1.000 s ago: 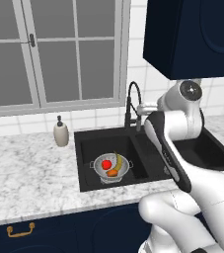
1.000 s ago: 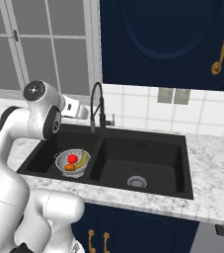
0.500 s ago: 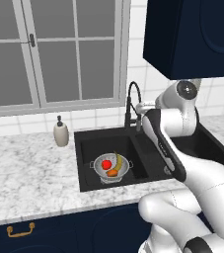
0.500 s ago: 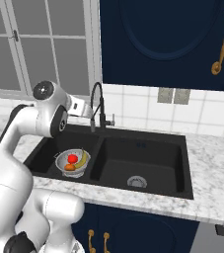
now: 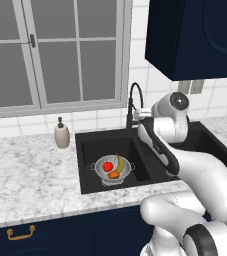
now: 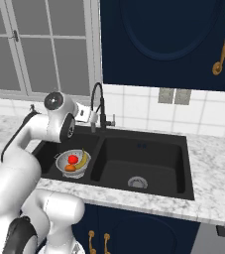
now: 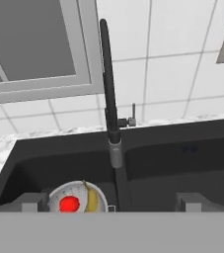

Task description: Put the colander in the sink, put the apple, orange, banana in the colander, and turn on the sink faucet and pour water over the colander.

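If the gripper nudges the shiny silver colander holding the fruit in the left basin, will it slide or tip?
The shiny silver metal colander would probably slide: smooth metal on the matte black sink floor. Its low, wide bowl looks unlikely to tip. The red apple and orange might roll inside; the curved banana less so.

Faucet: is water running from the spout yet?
No. In the hand view the sink faucet shows no stream below its spout, and the colander with the fruit sits in the sink.

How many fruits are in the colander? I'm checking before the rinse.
3, all in the colander in the sink's left basin: apple, banana, orange. None looks hidden.
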